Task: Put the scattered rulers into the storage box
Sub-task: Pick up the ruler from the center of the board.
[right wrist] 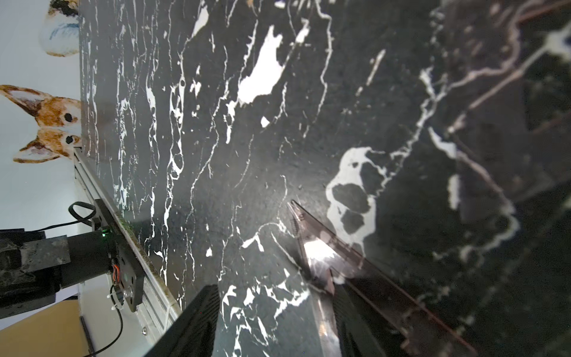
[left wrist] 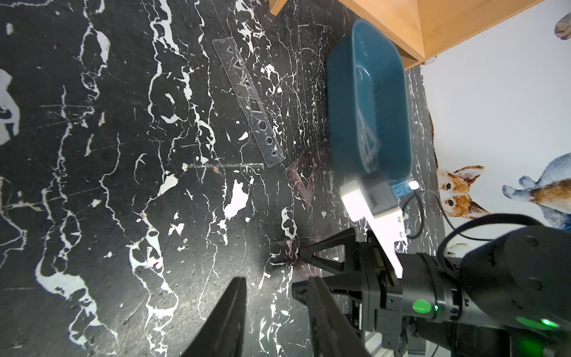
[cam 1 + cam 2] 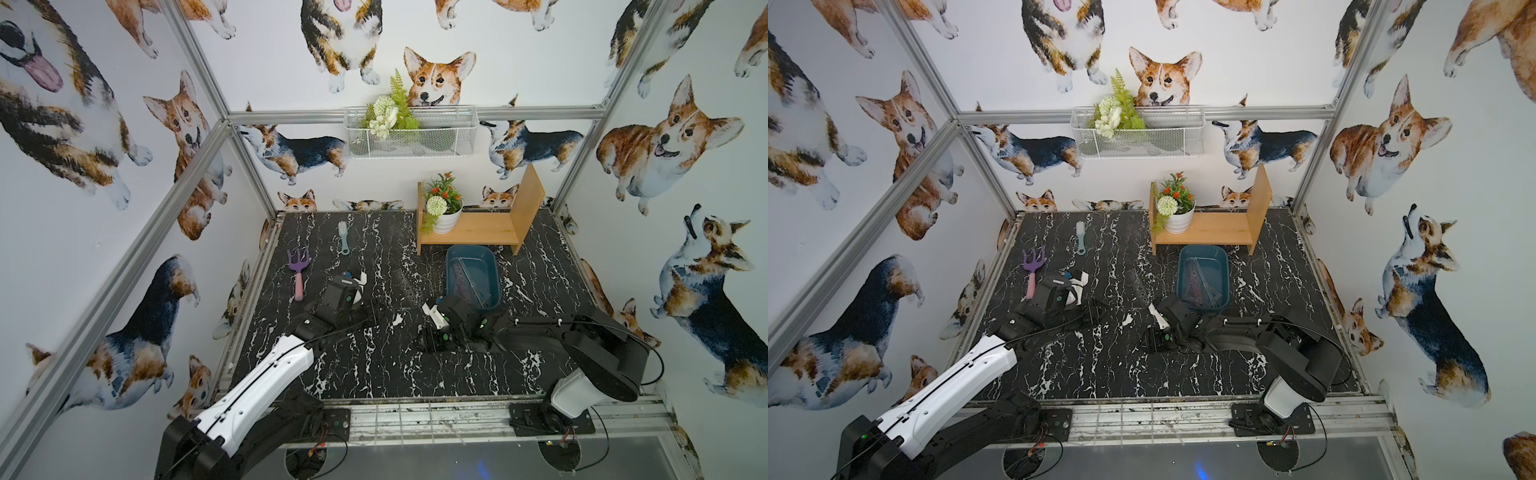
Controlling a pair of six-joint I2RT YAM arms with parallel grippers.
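Reckoning purple-tinted set square (image 1: 327, 247) light, stiff, slick, flat on desk (image 1: 247, 154): pinch edge near corner, with right fingers (image 1: 191, 324) spread empty at it, left fingers (image 2: 228, 309) released.

A robot test cell in a lab, dressed to look homely. An aluminium frame (image 3: 291, 117) carries panels of corgi wallpaper (image 3: 673, 137) round a black marble-look tabletop (image 3: 374, 357). At the bottom of both top views, arm bases (image 3: 332, 419) sit bolted to a metal rail (image 3: 428, 419), cables trailing.
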